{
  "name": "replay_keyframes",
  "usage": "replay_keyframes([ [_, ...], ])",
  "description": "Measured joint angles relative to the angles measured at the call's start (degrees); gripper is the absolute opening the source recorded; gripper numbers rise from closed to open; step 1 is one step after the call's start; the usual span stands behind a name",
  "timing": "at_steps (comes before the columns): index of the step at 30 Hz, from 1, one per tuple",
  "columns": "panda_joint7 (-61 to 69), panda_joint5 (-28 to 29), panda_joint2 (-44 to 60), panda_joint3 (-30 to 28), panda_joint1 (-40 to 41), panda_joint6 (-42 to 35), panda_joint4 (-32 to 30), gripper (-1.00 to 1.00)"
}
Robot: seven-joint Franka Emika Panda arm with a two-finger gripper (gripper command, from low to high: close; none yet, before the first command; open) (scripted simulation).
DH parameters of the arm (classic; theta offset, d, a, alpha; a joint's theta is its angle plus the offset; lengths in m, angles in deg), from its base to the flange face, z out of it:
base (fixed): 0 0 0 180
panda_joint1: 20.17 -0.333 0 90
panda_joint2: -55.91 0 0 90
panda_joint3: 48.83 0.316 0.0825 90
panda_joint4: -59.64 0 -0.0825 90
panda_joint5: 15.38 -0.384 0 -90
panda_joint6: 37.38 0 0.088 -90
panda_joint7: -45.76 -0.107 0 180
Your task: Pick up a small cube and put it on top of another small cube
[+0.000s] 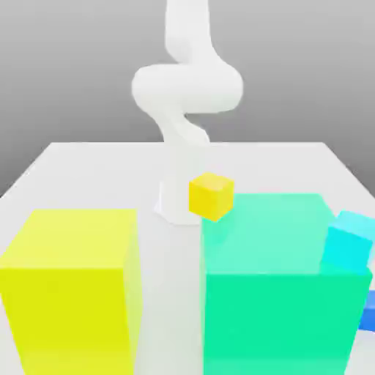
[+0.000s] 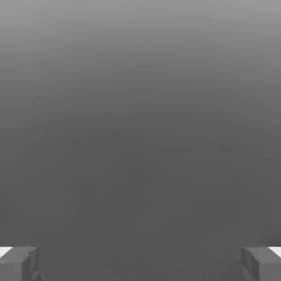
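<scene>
Cubes: two big, yellow (image 1: 69,289) and green (image 1: 282,293); three small; tool (image 2: 140,263) wide open, empty.

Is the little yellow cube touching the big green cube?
Cannot tell. In the exterior view the small yellow cube overlaps the big green cube's far edge, so any gap is hidden.
</scene>
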Motion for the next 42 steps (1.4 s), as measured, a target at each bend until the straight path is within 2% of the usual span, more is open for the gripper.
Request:
replay_keyframes([
  [18, 13.9, 9.8, 37.1, -24.9, 21.2, 10.0, -13.7, 0.00],
  [20, 11.8, 10.2, 39.2, -24.4, 21.7, 11.2, -17.2, 0.00],
  [29, -8.2, 9.4, 41.5, -22.0, 9.5, 21.9, -34.5, 0.00],
  [34, -21.0, 10.3, 36.4, -23.3, 13.5, 32.6, -38.5, 0.00],
  [36, -19.7, 6.9, 37.8, -23.8, 12.6, 35.2, -38.5, 0.00],
  [38, -15.6, 0.7, 40.1, -24.0, 10.4, 37.3, -38.0, 0.00],
  [40, -9.5, -8.0, 42.8, -21.5, 10.2, 39.3, -37.4, 0.00],
  [42, -3.4, -16.4, 45.5, -15.7, 13.9, 41.0, -36.6, 0.00],
])
